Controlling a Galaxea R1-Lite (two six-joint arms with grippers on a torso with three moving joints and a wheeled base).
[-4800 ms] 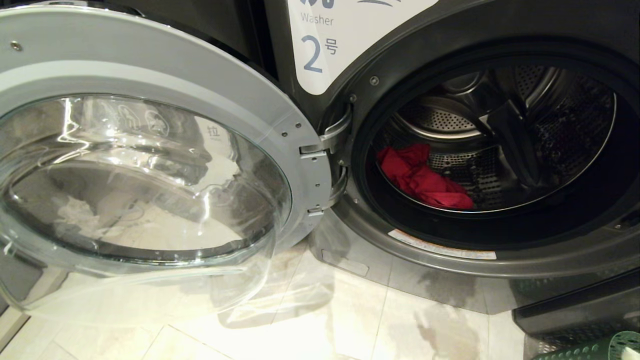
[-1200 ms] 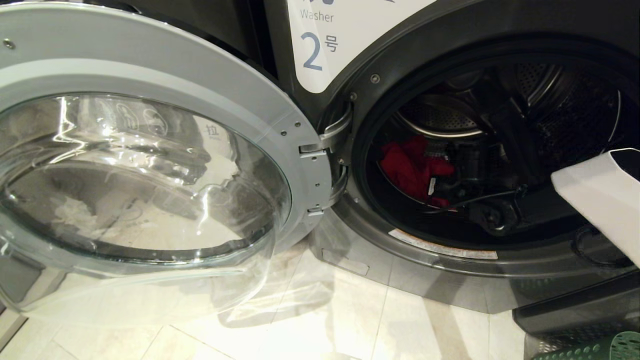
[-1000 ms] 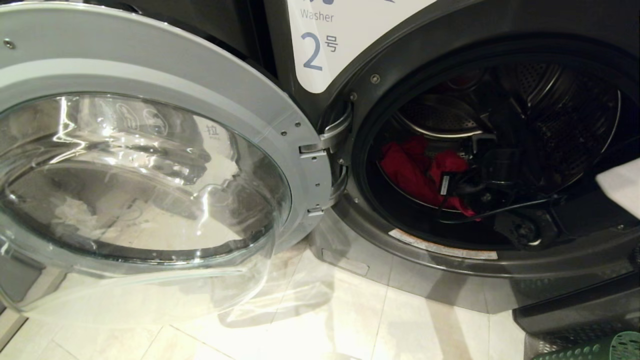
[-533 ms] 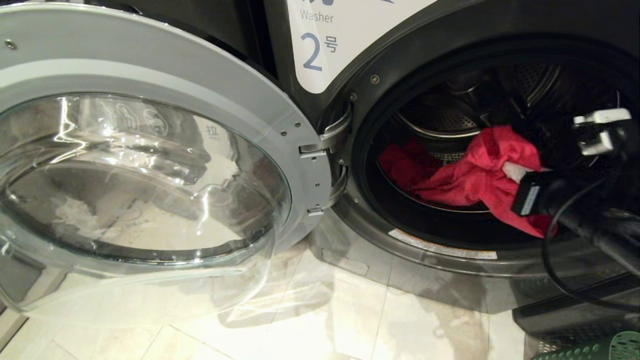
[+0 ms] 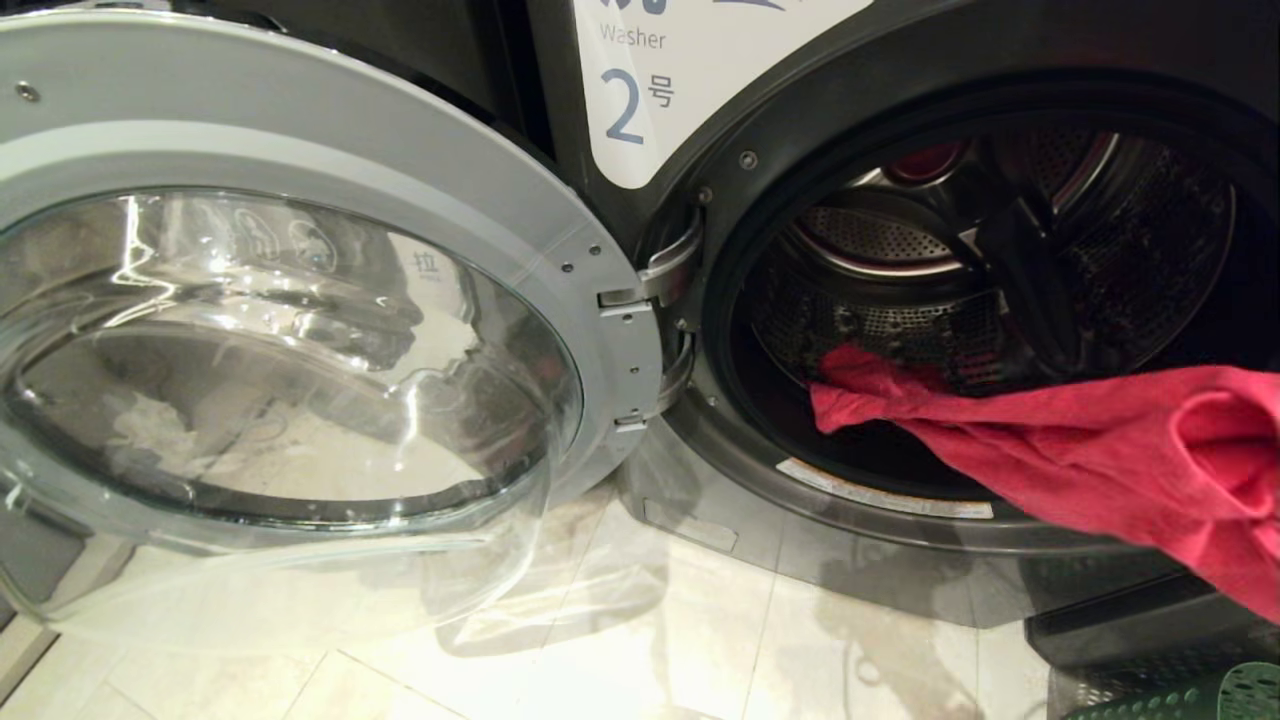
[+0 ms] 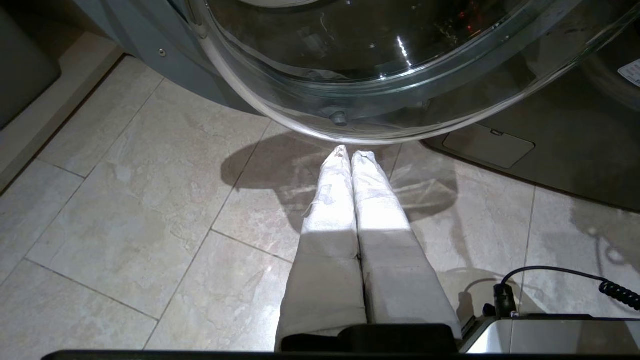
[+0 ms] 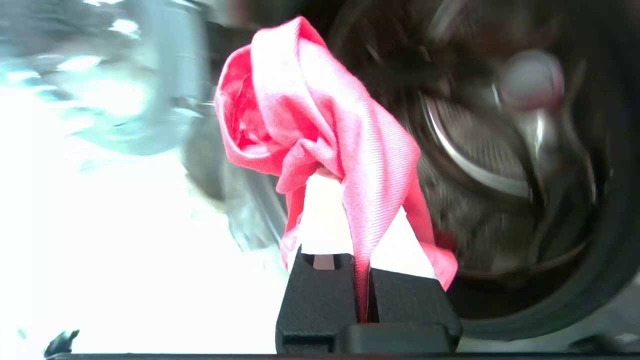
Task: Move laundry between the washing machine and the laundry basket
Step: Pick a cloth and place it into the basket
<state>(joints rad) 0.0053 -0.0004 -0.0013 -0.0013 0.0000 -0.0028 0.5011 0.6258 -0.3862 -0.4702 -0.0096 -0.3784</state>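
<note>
So the red shirt (image 5: 1080,450) is about halfway out of the washing machine (image 5: 900,150): one end trails back over the door opening into the drum, the rest stretches off toward the robot's right and out of the head view. The right gripper (image 7: 361,280) has its black fingers pinched tight on a fold of the shirt. The left gripper (image 6: 350,160) is closed on nothing, parked low over the floor tiles under the open glass door (image 5: 300,330). What's left, I'd guess: clear the rim and drop it in the green basket (image 5: 1200,695), which only peeks in at the corner. The head view shows no more clothes in the drum; the right wrist view is blurry.
</note>
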